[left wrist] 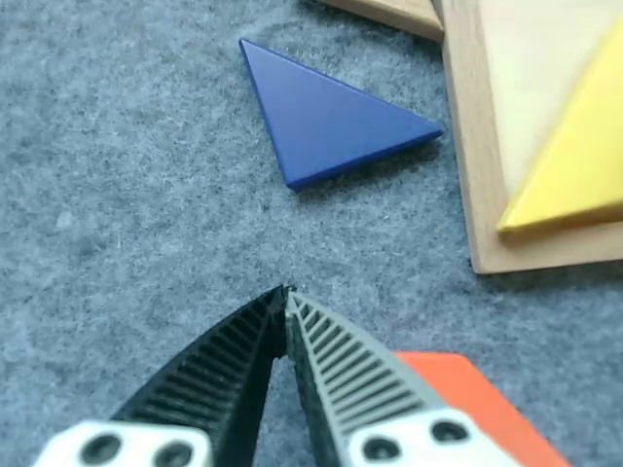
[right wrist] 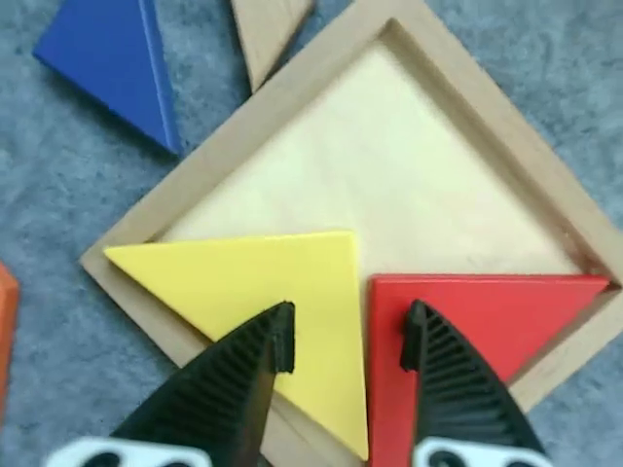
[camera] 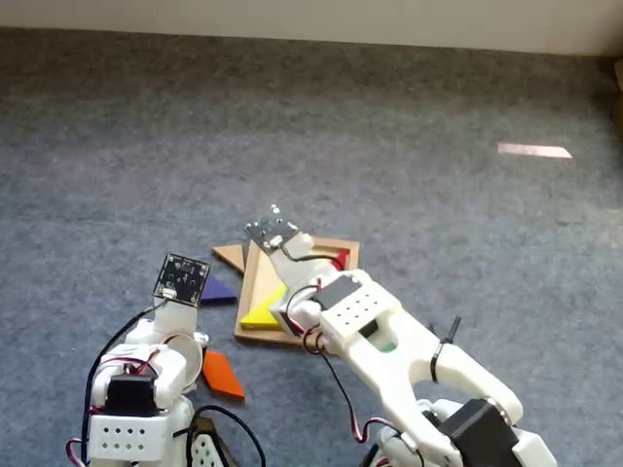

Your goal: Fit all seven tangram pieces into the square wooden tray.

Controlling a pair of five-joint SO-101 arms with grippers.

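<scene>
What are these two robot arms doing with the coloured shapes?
They are filling a square wooden tray with tangram pieces. A yellow triangle and a red triangle lie in it, and the right gripper hangs open over them. The left gripper is shut above the carpet, between a blue triangle and an orange piece lying outside the tray.

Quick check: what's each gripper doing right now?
Left gripper: closed, holding nothing.
Right gripper: open, empty, over the yellow piece and red piece.

Grey carpet (camera: 409, 126) bears the wooden tray (left wrist: 465, 146), blue triangle (left wrist: 326, 122), orange piece (camera: 223, 374) and plain wooden piece (camera: 231, 257).
</scene>
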